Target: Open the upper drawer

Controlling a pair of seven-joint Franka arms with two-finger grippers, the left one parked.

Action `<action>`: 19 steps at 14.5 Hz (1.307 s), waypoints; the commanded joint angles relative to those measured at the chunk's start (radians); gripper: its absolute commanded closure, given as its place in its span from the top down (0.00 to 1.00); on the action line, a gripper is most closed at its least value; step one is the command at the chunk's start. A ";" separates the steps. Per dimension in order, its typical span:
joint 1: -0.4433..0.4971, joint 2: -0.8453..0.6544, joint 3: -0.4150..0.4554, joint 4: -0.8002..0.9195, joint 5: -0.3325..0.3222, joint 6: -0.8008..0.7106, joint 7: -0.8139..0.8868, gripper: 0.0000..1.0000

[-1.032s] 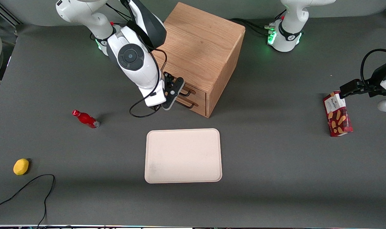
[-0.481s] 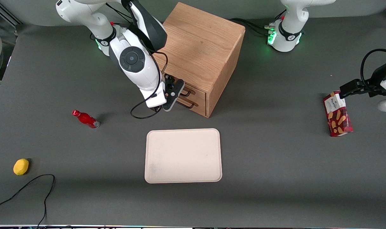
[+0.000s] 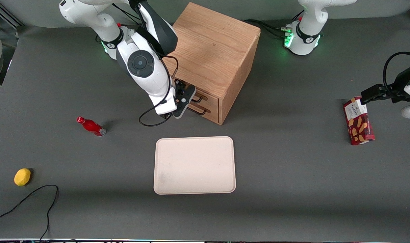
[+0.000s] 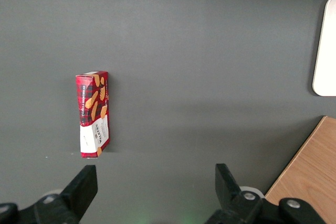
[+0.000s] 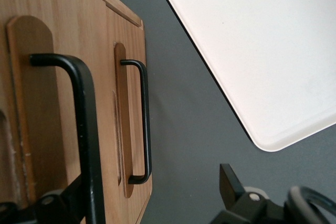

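The oak cabinet (image 3: 213,57) stands near the counter's edge farthest from the front camera, its two drawer fronts angled toward the working arm's end. The upper drawer (image 3: 210,98) sits flush and shut, its long black wire handle (image 5: 84,129) running level along the front. The right arm's gripper (image 3: 188,98) is right at that handle. In the right wrist view the bar passes between the spread fingers (image 5: 231,182), one on either side, not yet pinched onto it, so the gripper is open. The lower drawer's handle (image 5: 143,121) lies parallel, just below. The coming move likely turns on closing across the bar's thin axis, then pulling straight out, square to the front, toward the cream tray (image 3: 195,165).
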 commanded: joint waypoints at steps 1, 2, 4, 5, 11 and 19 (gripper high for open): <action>0.006 0.001 -0.010 -0.018 0.019 0.031 -0.031 1.00; 0.008 0.001 -0.012 -0.019 0.019 0.034 -0.031 1.00; 0.006 0.002 -0.010 -0.025 0.018 0.038 -0.031 1.00; 0.006 0.002 -0.010 -0.025 0.018 0.039 -0.031 1.00; 0.006 0.002 -0.010 -0.044 0.013 0.066 -0.031 1.00; -0.017 0.007 -0.015 -0.019 0.010 0.066 -0.034 1.00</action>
